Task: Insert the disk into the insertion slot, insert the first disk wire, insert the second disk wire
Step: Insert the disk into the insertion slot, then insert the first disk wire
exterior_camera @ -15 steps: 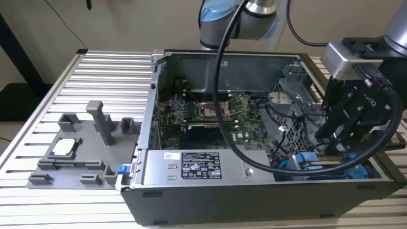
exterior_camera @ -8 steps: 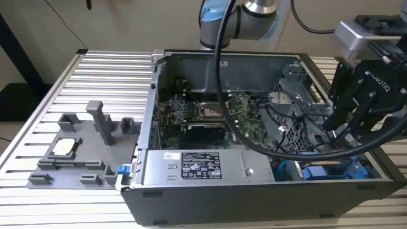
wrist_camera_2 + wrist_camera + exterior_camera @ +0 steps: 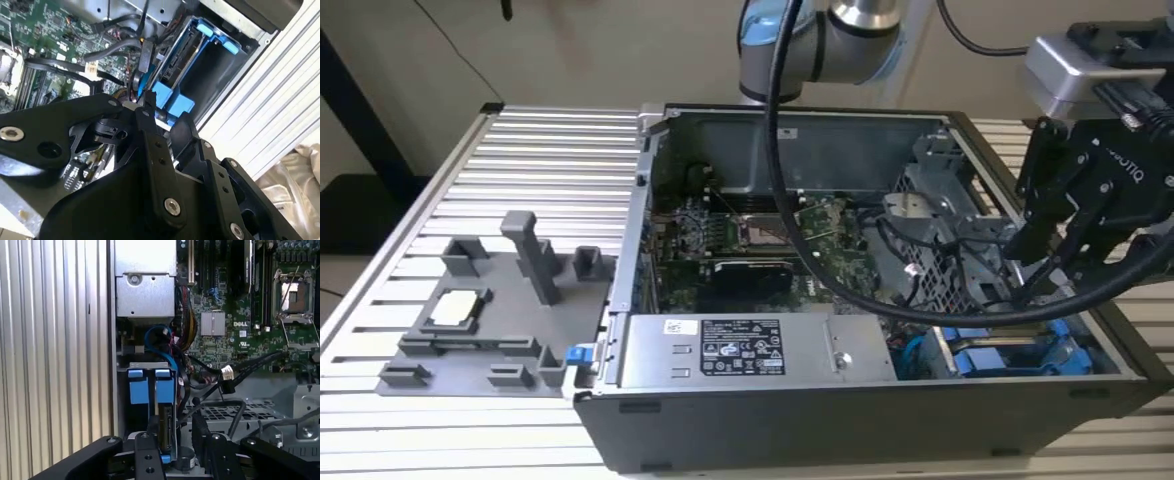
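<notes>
The open computer case (image 3: 854,420) lies on the table. The disk (image 3: 166,430) stands on edge in its bright blue carrier (image 3: 1014,358) at the case's corner on the exterior view's right, and the blue end tabs (image 3: 172,102) show in both wrist views. The insertion slot is the drive bay right around it. My black gripper (image 3: 1034,290) (image 3: 172,445) (image 3: 155,107) hangs straight over the disk, straddling one end. Two black disk wires, one with a white-tagged plug (image 3: 226,374) (image 3: 909,268), lie loose over the motherboard.
A grey box with a white sticker (image 3: 740,350) fills the case's near side beside the disk. The green motherboard (image 3: 761,240) lies behind it. A grey parts fixture (image 3: 494,320) stands on the slatted table (image 3: 400,250) at the exterior view's left. A thick black cable (image 3: 787,150) loops across the case.
</notes>
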You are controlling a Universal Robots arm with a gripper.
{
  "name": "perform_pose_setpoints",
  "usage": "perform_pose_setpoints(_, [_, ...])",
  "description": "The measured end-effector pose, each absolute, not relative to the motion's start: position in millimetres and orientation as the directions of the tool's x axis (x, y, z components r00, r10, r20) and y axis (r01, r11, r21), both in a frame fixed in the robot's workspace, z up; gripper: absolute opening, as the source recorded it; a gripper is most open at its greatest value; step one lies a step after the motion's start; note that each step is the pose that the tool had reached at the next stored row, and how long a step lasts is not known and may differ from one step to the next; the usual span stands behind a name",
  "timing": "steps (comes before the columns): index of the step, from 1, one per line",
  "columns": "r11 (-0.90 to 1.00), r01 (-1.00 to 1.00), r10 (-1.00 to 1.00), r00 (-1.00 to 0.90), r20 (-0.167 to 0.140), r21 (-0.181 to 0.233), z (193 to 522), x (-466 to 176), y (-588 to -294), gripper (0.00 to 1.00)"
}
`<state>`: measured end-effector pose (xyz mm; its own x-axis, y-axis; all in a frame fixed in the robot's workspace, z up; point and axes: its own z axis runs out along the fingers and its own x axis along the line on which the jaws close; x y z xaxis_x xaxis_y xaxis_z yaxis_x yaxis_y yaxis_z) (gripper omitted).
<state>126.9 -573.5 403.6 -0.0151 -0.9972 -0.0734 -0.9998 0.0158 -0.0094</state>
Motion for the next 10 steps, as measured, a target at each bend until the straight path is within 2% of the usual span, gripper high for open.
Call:
perform_pose_setpoints(3, [0.016, -0.998, -0.994, -0.011, -0.104, -0.055, 403.6, 126.3, -573.5, 0.40])
perform_pose_setpoints(8, [0.011, -0.990, -0.993, 0.006, -0.114, -0.144, 403.5, 125.7, -573.3, 0.40])
perform_pose_setpoints(10, [0.003, -0.986, -0.993, 0.016, -0.114, -0.167, 402.7, 125.5, -572.2, 0.40])
